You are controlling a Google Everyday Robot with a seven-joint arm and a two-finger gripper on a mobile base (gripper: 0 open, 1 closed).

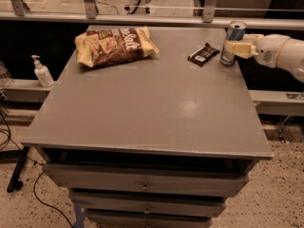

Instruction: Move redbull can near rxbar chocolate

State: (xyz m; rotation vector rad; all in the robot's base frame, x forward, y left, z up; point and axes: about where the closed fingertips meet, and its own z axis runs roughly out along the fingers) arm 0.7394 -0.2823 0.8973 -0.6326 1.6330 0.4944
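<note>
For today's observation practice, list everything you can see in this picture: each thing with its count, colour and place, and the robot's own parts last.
table: one, grey, centre of the view
drawers: a stack, grey, under the tabletop
snack bag: one, yellow and brown, far left of the tabletop
rxbar chocolate: one, dark wrapper with white label, far right of the tabletop
redbull can: one, blue and silver, upright just right of the rxbar chocolate
pump bottle: one, white, on a ledge left of the table
arm: one, white, reaching in from the right
gripper: one, pale yellow, opening around the redbull can
</note>
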